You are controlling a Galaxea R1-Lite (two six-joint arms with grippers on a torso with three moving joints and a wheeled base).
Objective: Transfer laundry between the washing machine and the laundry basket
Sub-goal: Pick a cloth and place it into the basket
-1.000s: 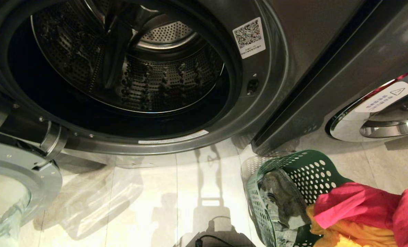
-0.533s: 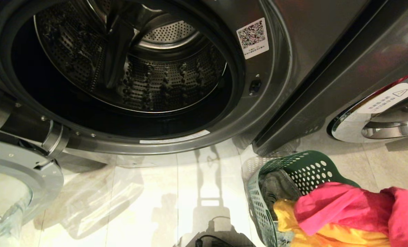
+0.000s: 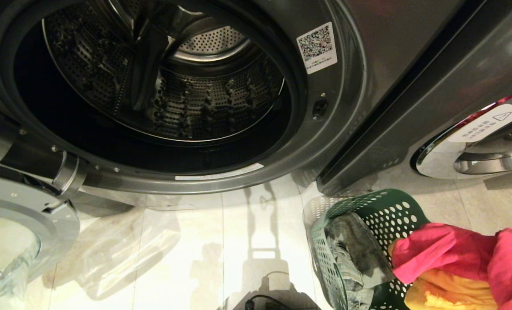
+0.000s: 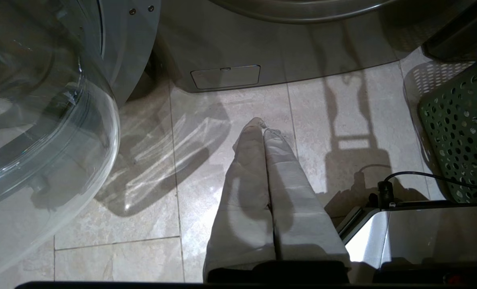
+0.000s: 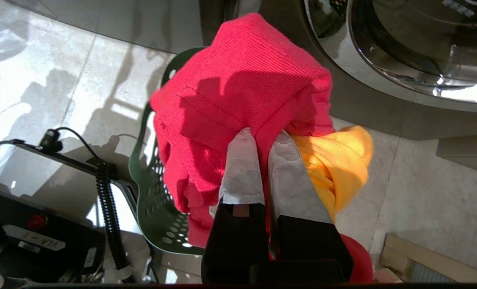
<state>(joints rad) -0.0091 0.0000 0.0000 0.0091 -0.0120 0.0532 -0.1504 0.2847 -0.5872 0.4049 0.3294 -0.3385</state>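
Your right gripper point(image 5: 262, 138) still clenched on red-yellow laundry point(image 3: 458, 262), bundle slid back right, uncovering laundry basket point(image 3: 393, 211) more; left gripper point(image 4: 263, 129) pinched closed, idle.

the laundry point(image 3: 462, 258) runs off the lower right corner of the head view, hiding the near part of the laundry basket point(image 3: 393, 215). the washing machine point(image 3: 350, 107) is cropped at top; its door point(image 3: 19, 232) at left.

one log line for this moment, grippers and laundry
right gripper: shut on red laundry, yellow piece beside, above green basket | left gripper: shut, empty, over floor | washer drum: door open, no laundry visible
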